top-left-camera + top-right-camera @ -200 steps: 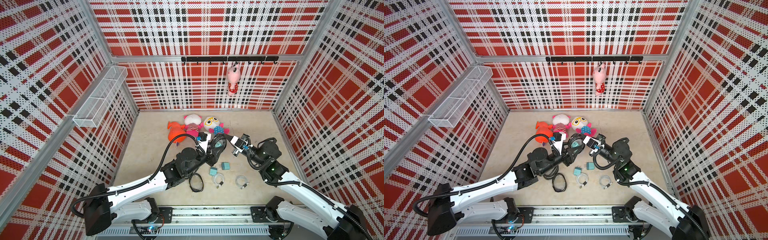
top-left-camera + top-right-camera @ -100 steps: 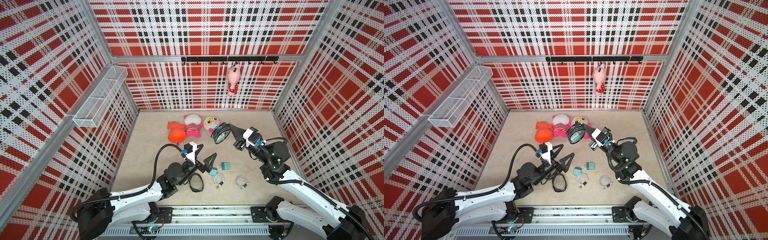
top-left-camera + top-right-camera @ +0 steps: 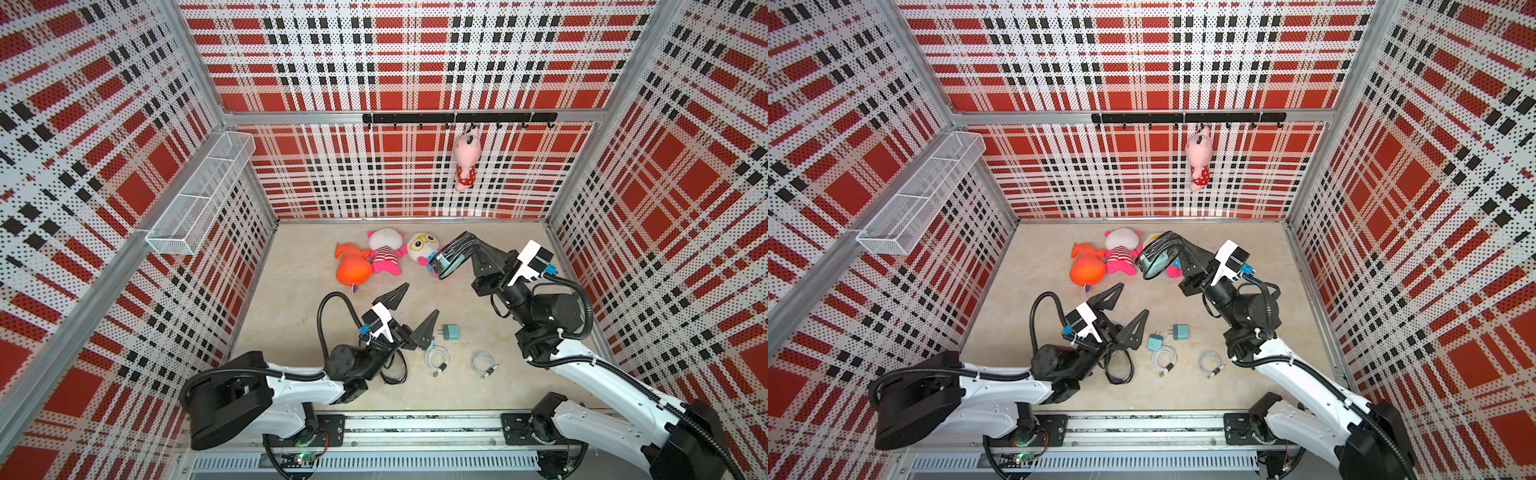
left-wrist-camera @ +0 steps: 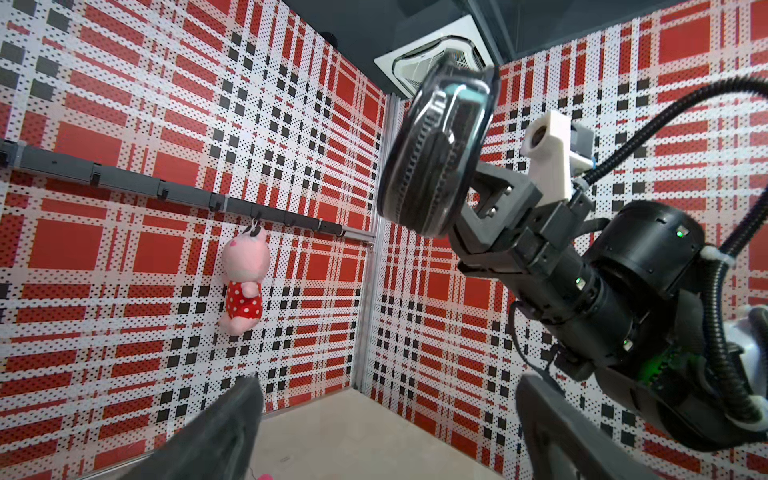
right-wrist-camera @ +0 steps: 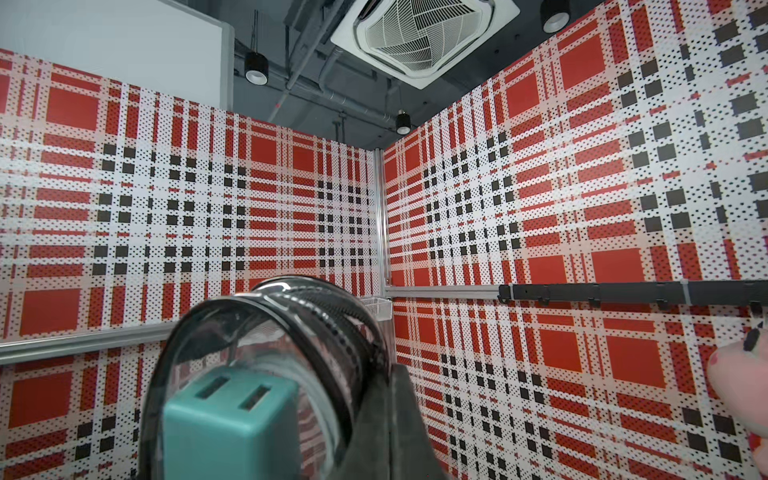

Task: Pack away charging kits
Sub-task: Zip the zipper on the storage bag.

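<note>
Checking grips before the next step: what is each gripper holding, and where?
The right gripper pinches the zip case by its edge, teal adapter inside; the left gripper is open and empty.

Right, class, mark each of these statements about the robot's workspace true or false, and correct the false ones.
1. The right gripper holds a black zip case in the air. True.
2. A teal adapter sits inside that case. True.
3. The left gripper is clamped shut. False: its jaws stand wide open, empty.
4. Two coiled white cables lie on the floor. True.
5. The pink plush lies on the floor. False: it hangs from the black hook rail.
</note>
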`<state>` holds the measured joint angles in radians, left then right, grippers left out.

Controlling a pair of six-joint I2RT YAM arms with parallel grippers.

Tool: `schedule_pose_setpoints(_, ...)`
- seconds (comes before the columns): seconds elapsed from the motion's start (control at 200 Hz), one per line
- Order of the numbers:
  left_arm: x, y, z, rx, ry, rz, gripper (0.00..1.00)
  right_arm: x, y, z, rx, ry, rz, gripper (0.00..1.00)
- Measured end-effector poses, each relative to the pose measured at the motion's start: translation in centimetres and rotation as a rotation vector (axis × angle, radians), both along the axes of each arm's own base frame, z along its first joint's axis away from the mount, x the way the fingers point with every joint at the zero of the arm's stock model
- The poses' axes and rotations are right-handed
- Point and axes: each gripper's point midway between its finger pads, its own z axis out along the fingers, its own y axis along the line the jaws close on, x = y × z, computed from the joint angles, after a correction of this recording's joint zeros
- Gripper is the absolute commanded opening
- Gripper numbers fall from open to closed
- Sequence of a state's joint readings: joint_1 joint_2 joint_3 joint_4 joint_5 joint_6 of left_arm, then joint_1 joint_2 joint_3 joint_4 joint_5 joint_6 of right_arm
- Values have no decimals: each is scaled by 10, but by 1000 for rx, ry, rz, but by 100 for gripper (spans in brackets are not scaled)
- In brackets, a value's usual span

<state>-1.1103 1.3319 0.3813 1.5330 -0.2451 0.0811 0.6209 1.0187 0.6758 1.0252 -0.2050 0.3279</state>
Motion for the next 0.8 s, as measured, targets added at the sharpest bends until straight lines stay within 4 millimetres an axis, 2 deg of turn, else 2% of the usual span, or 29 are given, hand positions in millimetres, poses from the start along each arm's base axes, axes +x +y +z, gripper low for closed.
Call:
schedule_pose_setpoints(0.225, 11, -22, 25, 10, -81, 62, 98, 3, 5, -1, 71, 47, 86, 0)
schedule_pose_setpoints(0.431, 23, -24, 44, -13, -118, 104, 98, 7, 14, -8, 95, 88, 146, 0)
schedule_pose_setpoints(0.606, 25, -22, 61, -39, -156, 103, 87, 4, 18, -8, 112, 97, 183, 0)
schedule_pose_setpoints(0.802, 19, -31, 74, -52, -205, 64, 73, 1, 27, -11, 117, 98, 225, 0)
